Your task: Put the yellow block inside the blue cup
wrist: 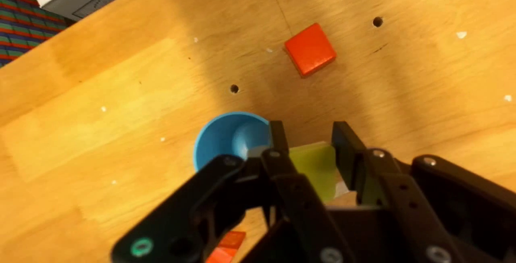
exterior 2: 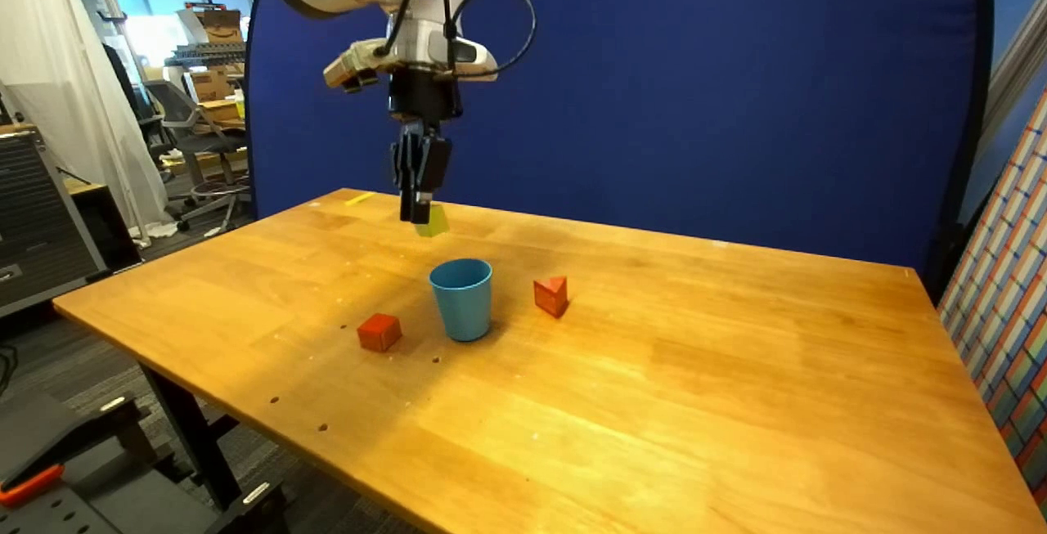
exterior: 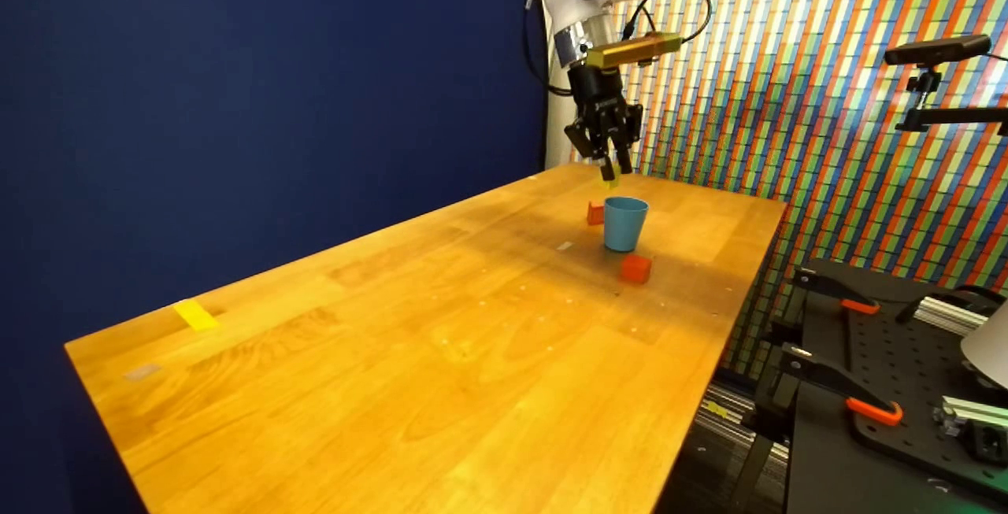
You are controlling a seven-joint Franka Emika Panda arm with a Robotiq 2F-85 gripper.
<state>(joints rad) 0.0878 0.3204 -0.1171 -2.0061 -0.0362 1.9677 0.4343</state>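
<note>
tool (wrist: 309,139) pinching yellow block (wrist: 315,169), blue cup (exterior 2: 465,307) upright

Smooth plastic blue cup (exterior 2: 464,311), grained wood table (exterior 2: 695,354), cloth curtain (exterior 2: 82,100).

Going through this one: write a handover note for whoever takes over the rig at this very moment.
Hand: closed on the yellow block, up off the table.
Blue cup: upright on the table, roughly between the red block and red wedge.
Done: yellow block gripped and lifted; not yet in the cup.
Left: probably shift over the cup, lower and let go.
</note>
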